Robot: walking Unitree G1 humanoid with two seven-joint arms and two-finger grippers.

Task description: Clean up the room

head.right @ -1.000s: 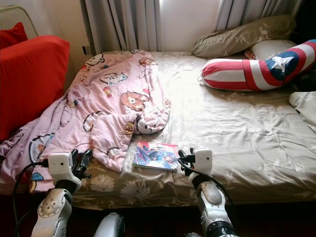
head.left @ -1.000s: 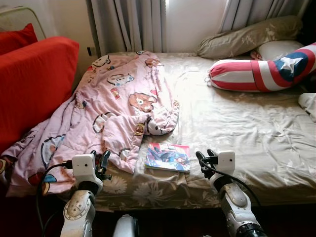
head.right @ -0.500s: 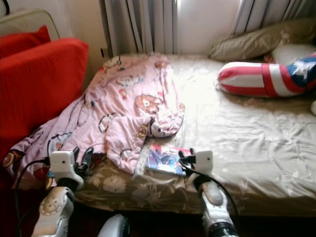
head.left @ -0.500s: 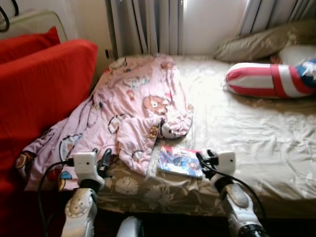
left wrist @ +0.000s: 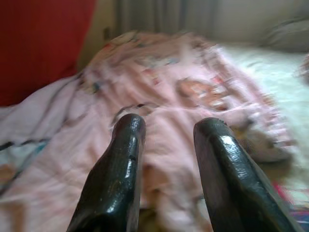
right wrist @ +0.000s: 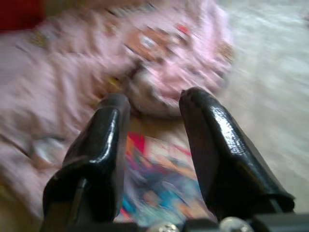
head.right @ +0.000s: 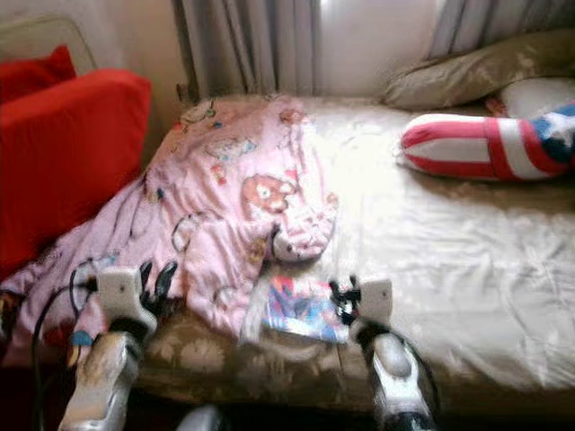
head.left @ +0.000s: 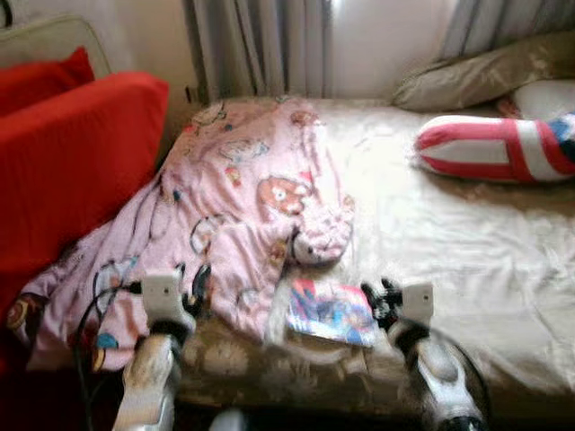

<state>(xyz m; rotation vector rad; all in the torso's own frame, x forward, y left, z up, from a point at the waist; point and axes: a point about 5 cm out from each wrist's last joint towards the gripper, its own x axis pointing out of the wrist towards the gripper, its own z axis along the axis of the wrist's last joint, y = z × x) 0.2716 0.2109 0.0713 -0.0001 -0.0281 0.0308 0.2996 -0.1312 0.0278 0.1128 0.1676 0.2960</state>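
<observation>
Colourful glossy comic book (head.left: 331, 311) lies at the near edge of the beige floral-sheeted bed (head.left: 449, 233), beside a rumpled pink cartoon-print blanket (head.left: 225, 206). Right gripper (right wrist: 152, 104) hovers just before it, fingers apart and empty. Left gripper (left wrist: 166, 128) faces the blanket, likewise parted.

The left gripper (left wrist: 166, 128) reaches toward a pink blanket (left wrist: 159, 111), its two black fingers (left wrist: 118, 169) spread with a clear gap between them and nothing held there. The blanket is rumpled, printed with cartoon figures, and lies heaped across the bed sheet (left wrist: 280, 72), which shows pale and bright beyond the blanket's far edge. A red cushion (left wrist: 46, 43) stands against the blanket's other side, rising above it. Behind the blanket hang grey curtains (left wrist: 159, 14), blurred. Just past the blanket's near corner, beside the wider finger, a small patch of a colourful book (left wrist: 297, 210) shows, too blurred to read.
</observation>
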